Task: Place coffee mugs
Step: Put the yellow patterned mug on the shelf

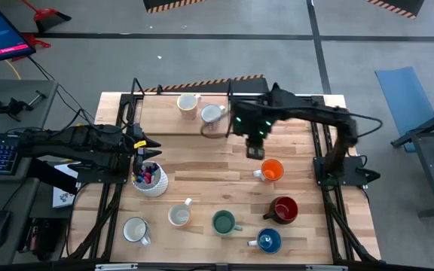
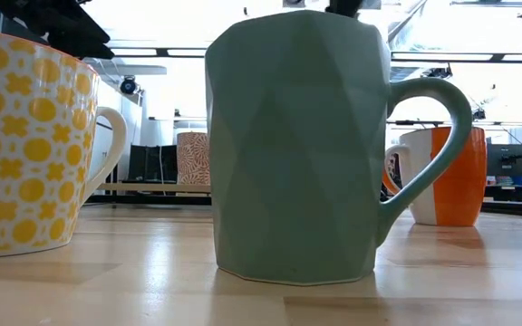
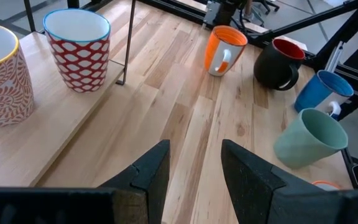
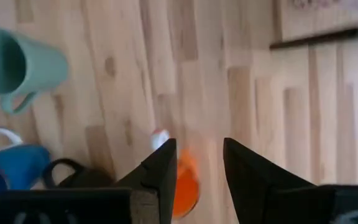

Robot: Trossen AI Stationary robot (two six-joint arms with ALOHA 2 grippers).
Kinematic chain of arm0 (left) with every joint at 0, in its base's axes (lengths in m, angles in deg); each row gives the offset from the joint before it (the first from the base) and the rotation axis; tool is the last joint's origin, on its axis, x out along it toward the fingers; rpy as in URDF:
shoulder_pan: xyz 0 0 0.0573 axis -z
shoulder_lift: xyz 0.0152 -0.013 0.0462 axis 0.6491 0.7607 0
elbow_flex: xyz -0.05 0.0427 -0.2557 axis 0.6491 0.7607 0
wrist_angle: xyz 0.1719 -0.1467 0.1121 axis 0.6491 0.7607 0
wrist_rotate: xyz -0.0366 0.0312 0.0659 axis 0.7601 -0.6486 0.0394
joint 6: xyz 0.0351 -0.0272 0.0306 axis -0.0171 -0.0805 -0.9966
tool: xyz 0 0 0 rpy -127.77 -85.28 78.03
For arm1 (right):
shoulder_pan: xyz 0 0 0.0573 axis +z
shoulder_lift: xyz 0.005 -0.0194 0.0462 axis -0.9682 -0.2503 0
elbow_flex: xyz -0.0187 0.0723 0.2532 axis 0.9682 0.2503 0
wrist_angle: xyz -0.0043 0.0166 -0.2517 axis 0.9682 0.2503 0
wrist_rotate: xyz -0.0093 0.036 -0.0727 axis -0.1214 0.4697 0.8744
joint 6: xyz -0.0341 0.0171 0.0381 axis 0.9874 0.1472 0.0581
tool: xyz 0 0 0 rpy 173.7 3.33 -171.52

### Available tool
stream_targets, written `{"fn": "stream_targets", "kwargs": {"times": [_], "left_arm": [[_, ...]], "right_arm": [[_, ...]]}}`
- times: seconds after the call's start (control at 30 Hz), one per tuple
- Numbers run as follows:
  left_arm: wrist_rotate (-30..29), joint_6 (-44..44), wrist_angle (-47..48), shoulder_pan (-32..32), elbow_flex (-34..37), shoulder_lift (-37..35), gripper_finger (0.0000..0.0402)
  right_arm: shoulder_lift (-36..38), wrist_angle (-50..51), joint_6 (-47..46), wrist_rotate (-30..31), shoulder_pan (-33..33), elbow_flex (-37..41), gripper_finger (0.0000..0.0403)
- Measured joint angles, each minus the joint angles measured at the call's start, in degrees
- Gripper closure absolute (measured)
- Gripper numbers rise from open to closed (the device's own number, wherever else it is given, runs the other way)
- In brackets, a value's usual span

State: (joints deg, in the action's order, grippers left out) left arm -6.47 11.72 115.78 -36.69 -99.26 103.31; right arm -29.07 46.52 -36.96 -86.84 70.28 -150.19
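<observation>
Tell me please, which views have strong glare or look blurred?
Low view: bright windows behind the green mug wash out the room, leaving the mug's face in shade. Right wrist view: soft throughout, the orange mug smeared. High and left wrist views: evenly lit, sharp.

Eight coffee mugs stand upright on the wooden table: two patterned white mugs (image 1: 200,108) at the back, orange (image 1: 270,171), dark red (image 1: 284,209), blue (image 1: 268,241), green (image 1: 224,223) and two cream mugs (image 1: 157,223) toward the front.
</observation>
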Motion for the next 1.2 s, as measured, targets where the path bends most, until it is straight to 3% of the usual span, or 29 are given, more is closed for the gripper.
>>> {"fn": "stream_targets", "kwargs": {"times": [0.13,0.27,0.47,0.57,0.73,0.9,1.03,1.2], "left_arm": [[0.0,1.3,-0.9,0.0,0.0,0.3,0.0268],[0.5,11.2,-6.7,0.1,0.0,2.2,0.0268],[12.1,19.5,-27.6,4.4,-0.3,8.4,0.0268],[15.3,20.7,-31.8,9.8,-3.4,13.3,0.0271],[14.3,24.2,-25.8,20.4,-13.7,22.8,0.0280],[10.6,34.3,-6.5,29.1,-26.5,34.2,0.0289],[7.2,41.2,7.0,33.2,-33.8,42.5,0.0293],[-0.5,47.3,9.2,35.4,-37.3,49.6,0.0293]], "right_arm": [[10.1,-2.8,-8.6,0.9,4.4,9.7,0.0292],[19.3,-10.9,-17.1,6.3,8.9,20.9,0.0292],[30.4,-23.3,-23.2,11.4,12.8,36.7,0.0292],[34.0,-27.1,-24.4,11.5,13.5,42.7,0.0292],[36.8,-28.8,-25.8,8.3,14.0,49.4,0.0292],[37.3,-29.0,-25.2,4.2,14.0,52.9,0.0292],[37.3,-30.7,-24.9,4.2,14.4,55.2,0.0292],[37.3,-32.4,-24.9,4.1,15.4,57.6,0.0292]]}}
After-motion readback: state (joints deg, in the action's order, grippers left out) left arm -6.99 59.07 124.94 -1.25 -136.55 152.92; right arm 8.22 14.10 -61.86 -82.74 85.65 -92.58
